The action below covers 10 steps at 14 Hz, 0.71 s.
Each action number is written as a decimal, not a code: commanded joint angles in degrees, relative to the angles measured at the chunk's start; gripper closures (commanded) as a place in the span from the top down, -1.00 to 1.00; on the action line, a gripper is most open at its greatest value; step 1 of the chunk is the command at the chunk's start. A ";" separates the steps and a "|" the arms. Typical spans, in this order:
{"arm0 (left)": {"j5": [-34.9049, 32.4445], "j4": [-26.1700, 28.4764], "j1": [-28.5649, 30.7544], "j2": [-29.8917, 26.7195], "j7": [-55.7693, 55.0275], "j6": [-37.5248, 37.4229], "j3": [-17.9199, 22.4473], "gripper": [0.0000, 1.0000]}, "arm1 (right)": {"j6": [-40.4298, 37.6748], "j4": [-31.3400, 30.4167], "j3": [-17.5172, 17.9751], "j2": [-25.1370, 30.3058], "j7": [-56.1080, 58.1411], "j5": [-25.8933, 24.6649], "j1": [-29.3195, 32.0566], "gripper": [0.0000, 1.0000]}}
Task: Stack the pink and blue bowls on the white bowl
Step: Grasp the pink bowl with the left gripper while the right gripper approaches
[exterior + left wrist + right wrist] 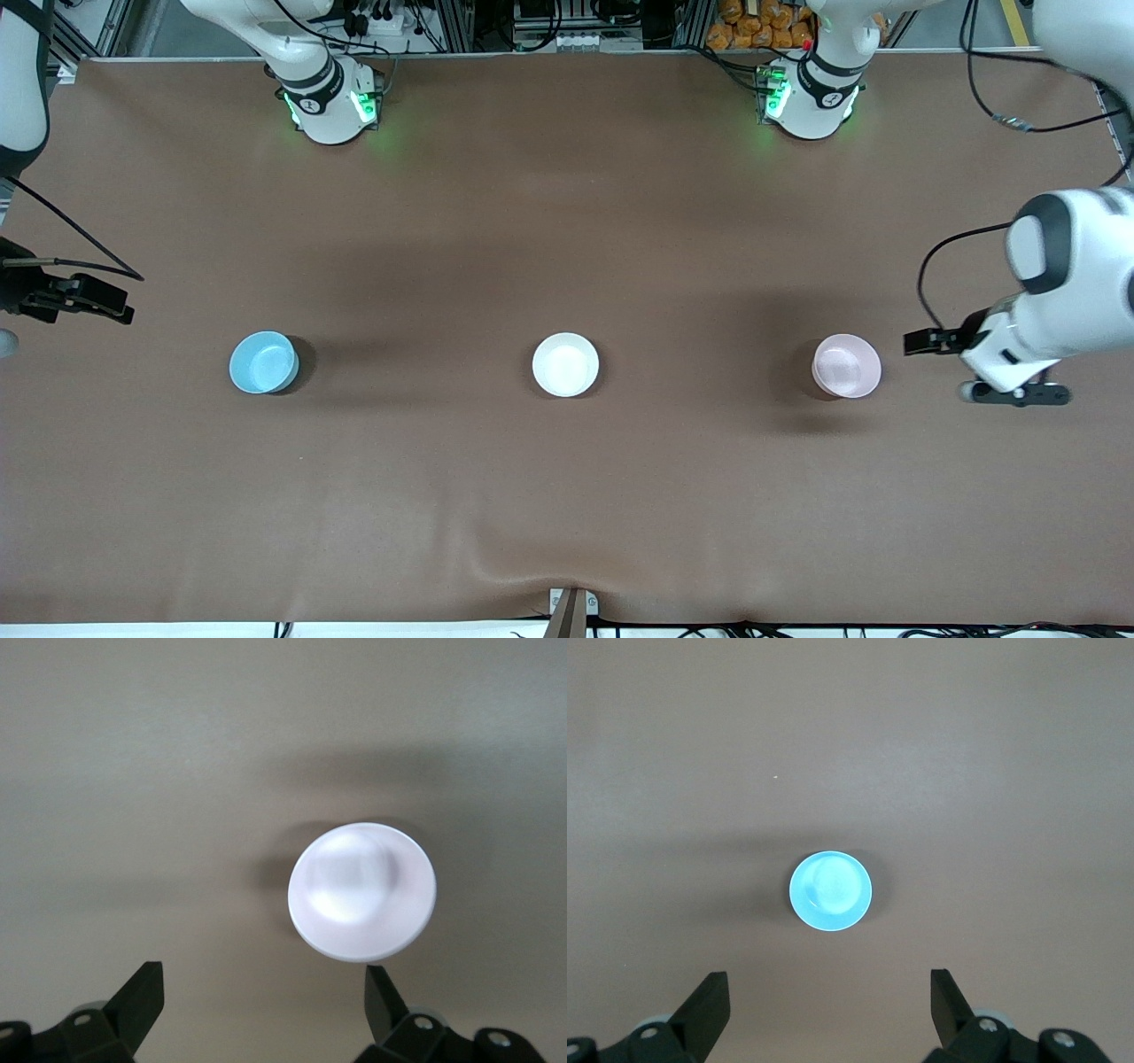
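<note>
A brown cloth-covered table [567, 221] fills the scene; at twelve o'clock, cluttered metal racks [567, 22] with cables.

A brown table cover [567, 496] with orange items [762, 22] at the table's edge by the bases.

white bowl [565, 364] between blue bowl [263, 362], pink bowl [847, 365]

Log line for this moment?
stacked: none | pink bowl, white bowl, blue bowl: apart | left gripper, right gripper: open
</note>
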State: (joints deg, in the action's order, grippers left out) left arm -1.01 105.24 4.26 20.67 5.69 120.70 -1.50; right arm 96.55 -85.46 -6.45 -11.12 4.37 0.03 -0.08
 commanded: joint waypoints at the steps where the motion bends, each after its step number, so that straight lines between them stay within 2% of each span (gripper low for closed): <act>1: -0.14 5.15 0.57 0.06 1.69 6.55 -0.52 0.78 | 0.13 0.38 0.29 -2.05 0.46 0.15 2.54 1.00; 3: -0.05 5.15 0.49 1.47 1.69 7.69 -0.61 0.42 | 0.22 0.56 0.38 -3.46 0.46 0.24 2.54 1.00; 5: -0.05 5.24 0.57 4.11 1.69 10.33 -0.61 0.27 | 0.31 0.65 0.47 -4.08 0.46 0.24 1.93 1.00; 6: -0.05 5.24 0.83 4.90 1.69 11.21 -0.61 0.13 | 0.22 0.65 0.56 -4.17 0.38 0.24 1.66 1.00; 7: -0.05 5.15 0.84 5.17 1.69 11.65 -0.61 0.07 | 0.13 0.56 0.56 -4.52 0.29 0.24 1.66 1.00; 10: 0.83 4.88 0.66 6.84 1.60 13.58 -0.79 0.06 | 0.04 0.56 0.47 -7.94 0.37 -0.11 1.75 1.00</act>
State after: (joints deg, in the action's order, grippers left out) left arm -0.96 110.23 4.49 26.79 6.49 132.31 -1.71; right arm 96.87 -85.72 -5.95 -16.46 4.45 0.04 1.57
